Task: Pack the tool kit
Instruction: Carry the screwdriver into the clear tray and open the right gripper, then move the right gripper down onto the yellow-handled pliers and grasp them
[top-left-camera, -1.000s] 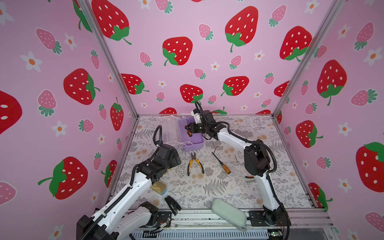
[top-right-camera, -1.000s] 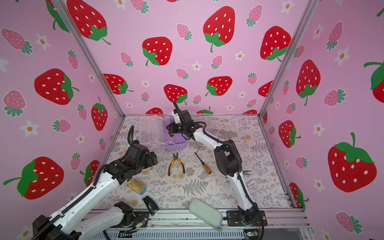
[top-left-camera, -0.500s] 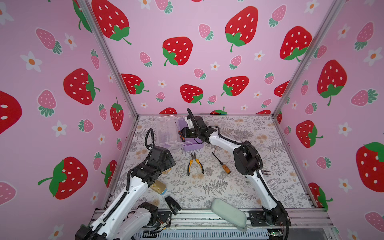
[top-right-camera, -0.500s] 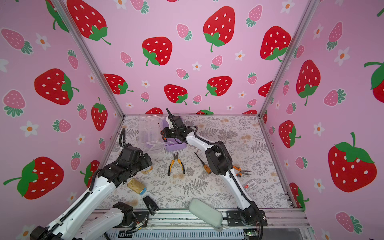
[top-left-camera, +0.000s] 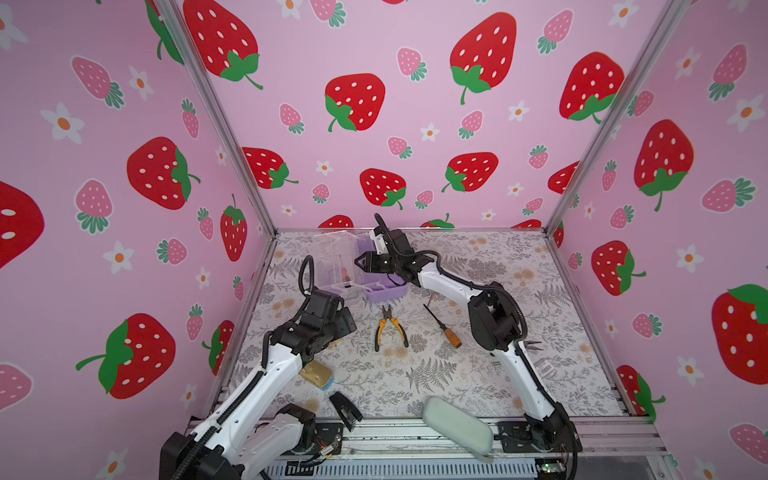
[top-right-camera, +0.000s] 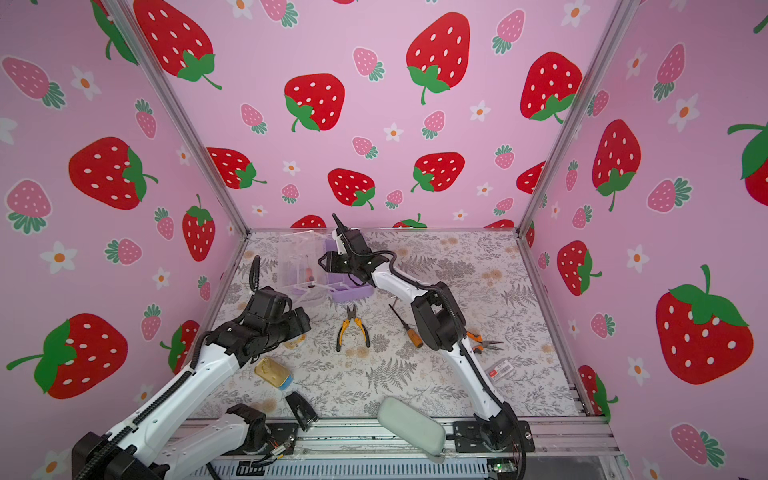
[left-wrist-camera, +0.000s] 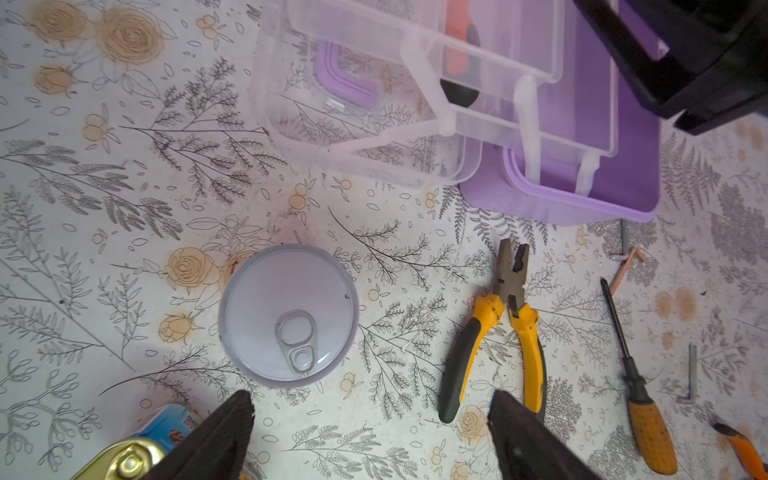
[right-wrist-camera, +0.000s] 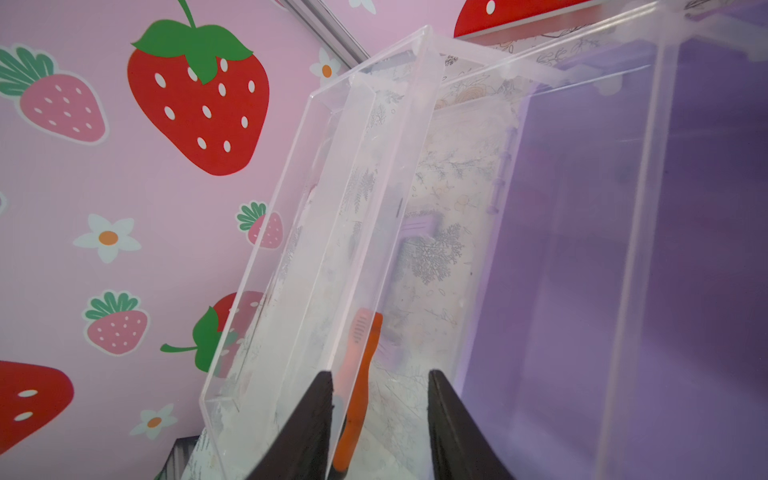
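The step in hand looks like dropping one tool into the case (top-left-camera: 386, 293), which stands open at the far end of the table, its lilac base beside the clear lid and the raised clear tray (right-wrist-camera: 291, 249). The right gripper (right-wrist-camera: 380, 378) reaches into the case at the tray. Its jaws stand apart, and an orange-handled tool (right-wrist-camera: 361, 361) lies in the tray close to one finger, not pinched between the two. I judge it released or all but released.

The left gripper (left-wrist-camera: 372, 401) hovers on the near side of the case, jaws spread wide and empty, above bare table between a round tin (left-wrist-camera: 289, 316) and the pliers (left-wrist-camera: 498, 332).

Most of the packing is not yet done. Just in front of the case lie the pliers, a screwdriver (left-wrist-camera: 636, 382) and small hex keys (left-wrist-camera: 692, 370). A second pair of pliers (top-right-camera: 482, 343) lies further from the case, by the right arm.

The next move probably calls for the right gripper to back out of the case without catching the tray wall. One gripper must then come down on the nearest pliers, across the handles, and carry them to the lilac base.
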